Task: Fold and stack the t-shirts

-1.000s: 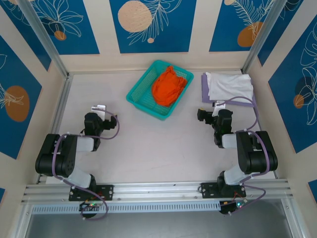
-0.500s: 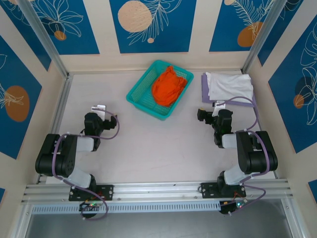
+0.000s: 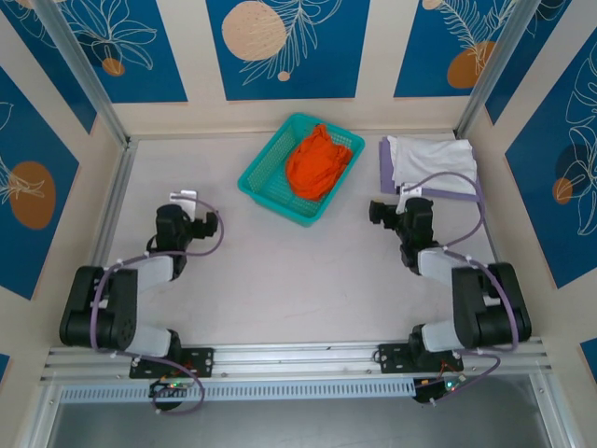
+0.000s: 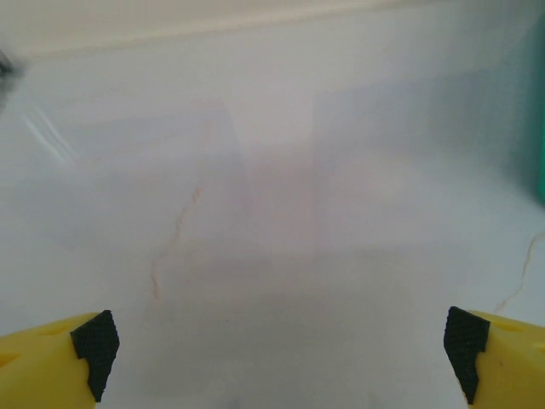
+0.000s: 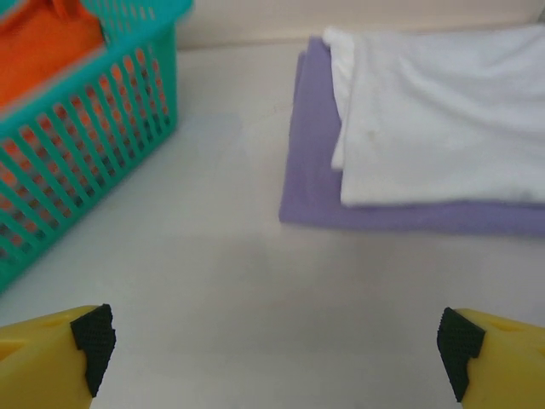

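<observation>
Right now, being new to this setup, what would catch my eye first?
The bright orange t-shirt lies crumpled in the teal basket at the far middle of the table. Right of it, a folded white t-shirt rests on a lavender t-shirt. The left gripper and right gripper stand open and empty.

Colours recorded were: bright orange t-shirt (image 3: pixel 317 161), teal basket (image 3: pixel 265 174), white t-shirt (image 3: pixel 434 161), pale lavender t-shirt (image 3: pixel 385 166), and blue wall panels (image 3: pixel 312 61) with white leaf outlines.

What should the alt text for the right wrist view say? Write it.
A folded white t-shirt lies on a folded lavender t-shirt at upper right. At upper left, a teal mesh basket holds an orange t-shirt. Yellow fingers stand wide apart below, empty.
</observation>
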Motion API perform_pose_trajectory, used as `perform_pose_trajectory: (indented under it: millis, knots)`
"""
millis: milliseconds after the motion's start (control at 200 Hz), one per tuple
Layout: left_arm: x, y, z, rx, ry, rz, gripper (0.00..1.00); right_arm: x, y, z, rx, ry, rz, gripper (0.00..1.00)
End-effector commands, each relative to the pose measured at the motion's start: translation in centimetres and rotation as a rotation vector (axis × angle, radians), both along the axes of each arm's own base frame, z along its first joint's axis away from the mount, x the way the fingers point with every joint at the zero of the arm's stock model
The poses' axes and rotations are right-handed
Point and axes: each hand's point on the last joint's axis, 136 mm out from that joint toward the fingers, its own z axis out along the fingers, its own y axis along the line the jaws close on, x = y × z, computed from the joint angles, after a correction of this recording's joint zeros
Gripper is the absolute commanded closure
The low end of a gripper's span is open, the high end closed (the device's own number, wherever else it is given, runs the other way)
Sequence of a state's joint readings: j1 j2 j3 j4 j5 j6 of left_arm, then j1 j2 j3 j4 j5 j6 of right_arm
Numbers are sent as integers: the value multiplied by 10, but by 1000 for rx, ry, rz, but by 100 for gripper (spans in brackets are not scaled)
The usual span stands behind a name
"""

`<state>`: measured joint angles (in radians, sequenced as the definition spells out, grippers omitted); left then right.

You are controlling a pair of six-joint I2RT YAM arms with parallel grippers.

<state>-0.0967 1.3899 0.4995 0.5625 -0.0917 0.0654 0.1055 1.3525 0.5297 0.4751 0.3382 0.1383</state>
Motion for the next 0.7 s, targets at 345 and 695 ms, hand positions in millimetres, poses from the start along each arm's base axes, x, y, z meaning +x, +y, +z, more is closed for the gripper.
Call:
perform_pose_trajectory:
  millis: [345,695]
  knots:
    - [50,-2,135,-495,41,245,0,-88,5,108,453,-15,-91,1]
    - [84,-123,118,-557,251,-36,0,-125,70,48,521,496,-41,4]
